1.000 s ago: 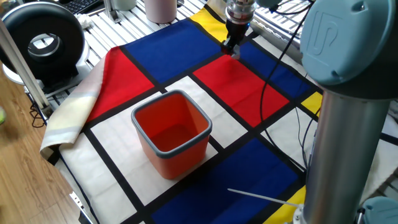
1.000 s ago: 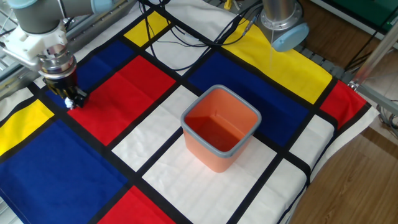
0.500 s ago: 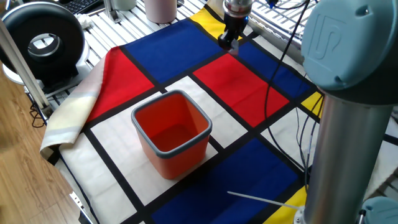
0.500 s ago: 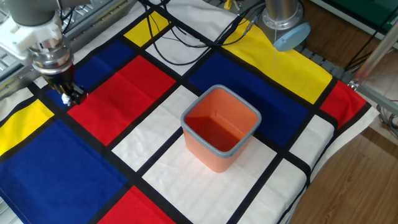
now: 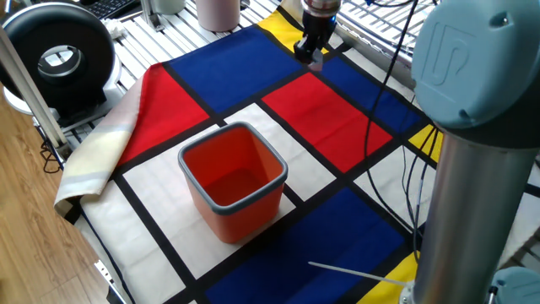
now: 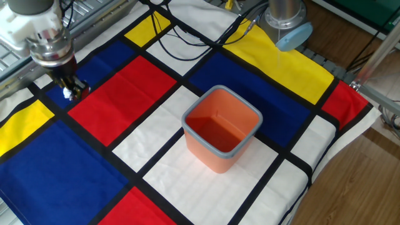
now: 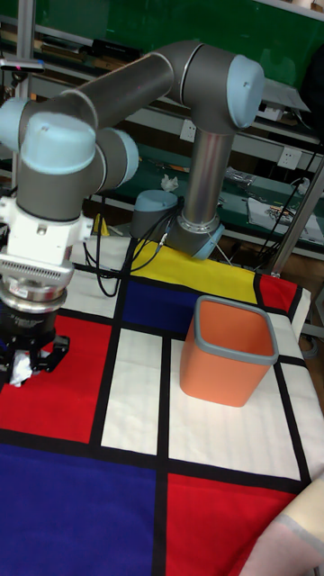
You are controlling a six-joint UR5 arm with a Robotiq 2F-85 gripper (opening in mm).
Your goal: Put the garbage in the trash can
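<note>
Garbage, no clear axis, pinched in tool.

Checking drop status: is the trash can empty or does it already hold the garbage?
Empty. The trash can shows only its bare orange floor; the garbage sits in the gripper, off to the side.

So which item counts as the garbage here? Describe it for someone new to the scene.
Start at the orange-red trash can mid-cloth, then go to the gripper over the red panel's far corner. The garbage is the tiny crumpled white-grey wad pinched between its fingers, the only loose scrap around.
</note>
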